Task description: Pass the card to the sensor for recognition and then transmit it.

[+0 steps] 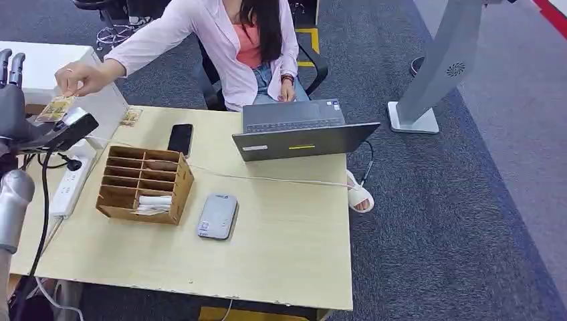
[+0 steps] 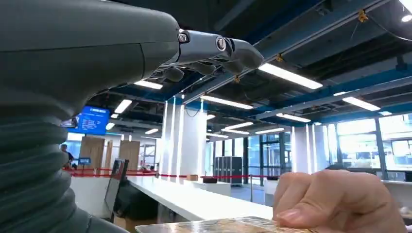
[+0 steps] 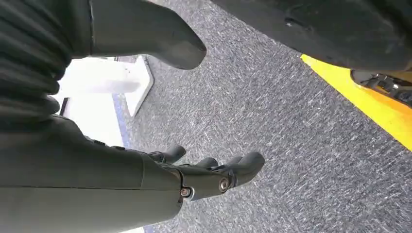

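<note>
Left hand (image 1: 12, 100) raised beside the wooden organiser (image 1: 144, 184), card (image 1: 56, 108) pinched by a seated person's hand (image 1: 77, 77), robot's grip unclear, right hand (image 3: 194, 177) hanging, fingers (image 3: 243, 167) loosely apart, holding nothing

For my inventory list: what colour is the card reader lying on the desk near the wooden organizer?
The card reader is light grey, clearest in the head view.

Head view looks down on the desk (image 1: 281, 254); wrist views sit close behind the fingers (image 3: 233, 172).
</note>
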Tool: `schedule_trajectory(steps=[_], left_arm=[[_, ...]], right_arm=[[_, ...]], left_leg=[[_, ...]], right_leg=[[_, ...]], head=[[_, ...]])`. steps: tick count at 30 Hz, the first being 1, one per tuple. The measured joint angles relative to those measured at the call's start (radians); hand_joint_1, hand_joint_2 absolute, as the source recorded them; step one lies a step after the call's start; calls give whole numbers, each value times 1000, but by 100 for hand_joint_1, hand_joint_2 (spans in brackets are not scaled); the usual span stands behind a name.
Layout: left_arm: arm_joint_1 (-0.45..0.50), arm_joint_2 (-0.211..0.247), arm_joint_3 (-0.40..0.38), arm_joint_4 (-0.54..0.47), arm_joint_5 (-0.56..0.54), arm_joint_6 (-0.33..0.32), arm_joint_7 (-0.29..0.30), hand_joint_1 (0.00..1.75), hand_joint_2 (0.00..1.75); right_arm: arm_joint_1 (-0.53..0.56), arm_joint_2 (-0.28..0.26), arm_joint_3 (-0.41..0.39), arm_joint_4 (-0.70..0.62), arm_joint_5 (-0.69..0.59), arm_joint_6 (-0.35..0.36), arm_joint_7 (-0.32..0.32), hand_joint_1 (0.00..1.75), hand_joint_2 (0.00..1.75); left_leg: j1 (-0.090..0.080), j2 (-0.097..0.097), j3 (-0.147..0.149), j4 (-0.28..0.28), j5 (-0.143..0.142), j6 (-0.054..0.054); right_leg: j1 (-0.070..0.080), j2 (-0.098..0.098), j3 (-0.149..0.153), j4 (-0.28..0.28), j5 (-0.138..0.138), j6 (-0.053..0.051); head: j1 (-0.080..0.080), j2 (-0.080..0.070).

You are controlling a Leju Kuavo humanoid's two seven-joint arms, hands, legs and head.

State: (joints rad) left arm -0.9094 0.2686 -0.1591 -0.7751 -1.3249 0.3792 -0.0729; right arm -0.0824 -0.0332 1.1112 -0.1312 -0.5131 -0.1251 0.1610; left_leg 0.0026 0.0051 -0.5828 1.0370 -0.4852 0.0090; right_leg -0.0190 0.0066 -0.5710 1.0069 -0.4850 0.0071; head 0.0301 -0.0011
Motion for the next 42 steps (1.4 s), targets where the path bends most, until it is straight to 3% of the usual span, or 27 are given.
schedule_trajectory(steps=[9, 10, 34, 39, 42], left_arm=[[-8, 8, -14, 26, 0, 0, 0, 0, 175], [-9, 8, -14, 29, 0, -1, 0, 175, 175], [38, 6, -15, 28, 47, -40, -42, 175, 175], [100, -29, -32, -34, 56, -34, -63, 175, 175], [159, -83, -64, -108, 53, -20, -66, 175, 175]], right_arm=[[0, -2, 3, 2, 0, 0, -1, 0, 175], [0, -2, 4, 2, 0, 0, -2, 0, 175], [-1, -4, 27, 4, -29, 0, -13, 0, 175], [-2, -4, 37, 4, -51, -2, -11, 0, 175], [-3, -4, 46, 4, -60, -5, -9, 0, 175]], left_leg=[[0, 0, 0, 0, 0, 0], [0, 0, 0, 0, 0, 0], [0, 0, 0, 0, 0, 0], [0, -1, 0, 0, 0, 0], [-1, -1, 0, 0, 0, 0]], right_leg=[[0, 0, 0, 0, 0, 0], [0, 0, 0, 0, 0, 0], [0, 0, 0, 0, 0, 0], [0, -1, 0, 0, 0, 0], [-1, -1, 0, 0, 0, 0]], head=[[-1, 0], [0, 0], [0, 0], [0, 0], [0, 0]])
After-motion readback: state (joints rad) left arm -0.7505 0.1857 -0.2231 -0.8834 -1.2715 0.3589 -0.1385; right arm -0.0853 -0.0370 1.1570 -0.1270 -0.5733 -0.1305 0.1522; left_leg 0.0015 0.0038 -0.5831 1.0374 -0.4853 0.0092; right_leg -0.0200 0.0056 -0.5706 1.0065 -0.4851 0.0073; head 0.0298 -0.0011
